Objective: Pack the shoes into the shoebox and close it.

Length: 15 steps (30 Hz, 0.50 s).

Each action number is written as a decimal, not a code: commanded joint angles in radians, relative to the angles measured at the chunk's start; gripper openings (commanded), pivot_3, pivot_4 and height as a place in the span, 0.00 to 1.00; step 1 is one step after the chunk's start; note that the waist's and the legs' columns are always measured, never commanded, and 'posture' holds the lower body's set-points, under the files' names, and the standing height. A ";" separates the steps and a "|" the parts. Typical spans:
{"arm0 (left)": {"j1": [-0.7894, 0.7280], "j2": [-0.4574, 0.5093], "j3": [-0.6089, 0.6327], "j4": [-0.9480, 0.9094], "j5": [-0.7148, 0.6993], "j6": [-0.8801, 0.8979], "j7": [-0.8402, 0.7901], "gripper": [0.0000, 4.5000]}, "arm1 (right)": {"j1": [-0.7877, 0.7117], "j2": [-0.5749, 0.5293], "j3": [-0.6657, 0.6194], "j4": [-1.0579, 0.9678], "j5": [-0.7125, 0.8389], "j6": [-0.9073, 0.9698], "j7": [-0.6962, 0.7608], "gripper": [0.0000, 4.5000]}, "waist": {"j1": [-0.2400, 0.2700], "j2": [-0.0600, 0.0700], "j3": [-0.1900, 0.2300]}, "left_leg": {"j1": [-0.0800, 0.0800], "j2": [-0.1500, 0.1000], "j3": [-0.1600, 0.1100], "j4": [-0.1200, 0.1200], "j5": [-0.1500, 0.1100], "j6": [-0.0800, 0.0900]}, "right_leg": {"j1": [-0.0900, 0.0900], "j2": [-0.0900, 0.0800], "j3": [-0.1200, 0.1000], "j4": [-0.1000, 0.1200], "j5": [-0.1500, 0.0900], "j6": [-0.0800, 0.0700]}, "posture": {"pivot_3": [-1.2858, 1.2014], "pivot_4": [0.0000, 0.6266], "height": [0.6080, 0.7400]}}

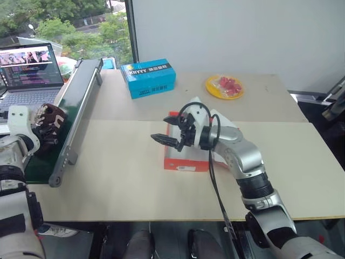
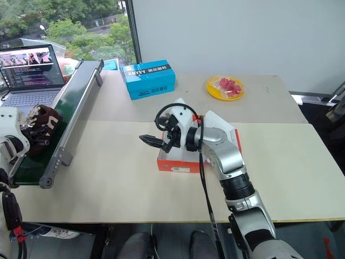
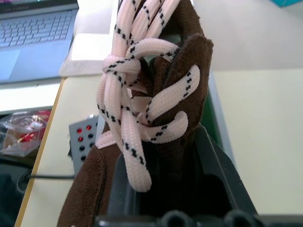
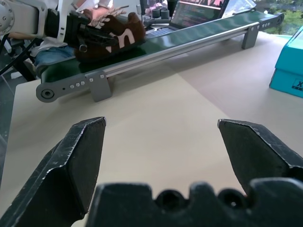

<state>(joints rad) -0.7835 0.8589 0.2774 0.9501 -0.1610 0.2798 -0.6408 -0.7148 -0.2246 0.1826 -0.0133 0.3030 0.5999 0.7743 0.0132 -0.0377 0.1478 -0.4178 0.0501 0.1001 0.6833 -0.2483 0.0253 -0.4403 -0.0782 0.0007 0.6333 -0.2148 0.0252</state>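
Observation:
A dark brown shoe (image 1: 49, 125) with white laces (image 3: 137, 109) lies on the green conveyor belt (image 1: 81, 97) at the left. My left gripper (image 4: 84, 34) is shut on the shoe around its laced top. The orange-red shoebox (image 1: 183, 159) sits in the middle of the table, mostly hidden under my right arm, and I can see only part of its empty white inside. My right gripper (image 1: 163, 131) hovers just left of the box. It is open with nothing between its fingers (image 4: 80, 161) and points toward the belt.
A blue box with white lettering (image 1: 148, 78) stands at the back of the table. A yellow plate of red pieces (image 1: 225, 86) is at the back right. An open laptop (image 1: 29, 73) sits beyond the belt at the far left.

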 commanded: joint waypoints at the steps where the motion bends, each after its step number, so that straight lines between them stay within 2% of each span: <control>1: 0.018 -0.070 0.011 -0.364 -0.093 0.136 0.010 0.10 | -0.026 0.020 -0.068 -0.056 0.074 0.039 -0.026 1.00 | 0.000 0.000 0.000 | -0.002 0.000 -0.001 0.001 0.000 0.000 | 0.000 0.000 0.000 0.000 0.000 0.000 | 0.52 0.24 1.00; 3: 0.047 -0.123 0.024 -0.534 -0.141 0.232 0.042 0.10 | -0.039 0.042 -0.112 -0.062 0.124 0.076 -0.053 1.00 | -0.005 -0.001 0.000 | -0.005 0.000 -0.005 0.004 0.001 -0.001 | -0.001 0.000 -0.003 0.000 0.000 0.001 | 0.52 0.24 1.00; 7: 0.072 -0.308 -0.027 -0.910 -0.253 0.439 0.148 0.10 | -0.139 0.176 -0.377 -0.027 0.413 0.238 -0.244 1.00 | -0.012 -0.001 0.000 | -0.006 0.000 -0.008 0.004 0.001 -0.001 | -0.001 0.000 -0.003 0.000 0.001 0.001 | 0.52 0.24 1.00; 10: 0.083 -0.403 -0.070 -1.049 -0.290 0.525 0.201 0.10 | -0.200 0.207 -0.530 0.020 0.584 0.333 -0.368 1.00 | -0.018 -0.001 0.000 | -0.005 0.000 -0.009 0.004 0.001 -0.001 | -0.001 0.001 -0.003 0.002 0.001 0.000 | 0.52 0.24 1.00; 15: 0.055 -0.547 -0.114 -1.162 -0.363 0.568 0.243 0.10 | -0.221 0.178 -0.611 0.066 0.679 0.426 -0.517 1.00 | -0.025 -0.001 0.000 | -0.004 0.000 -0.012 0.004 0.000 -0.001 | 0.000 0.000 -0.003 0.002 0.001 0.000 | 0.52 0.24 1.00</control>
<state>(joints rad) -0.6927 0.3266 0.1661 -0.1416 -0.4827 0.8503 -0.4083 -0.9228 -0.0379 -0.4077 0.0628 0.9303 0.9978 0.2996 -0.0121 -0.0384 0.1481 -0.4217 0.0496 0.0881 0.6874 -0.2480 0.0251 -0.4400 -0.0780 -0.0020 0.6353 -0.2141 0.0256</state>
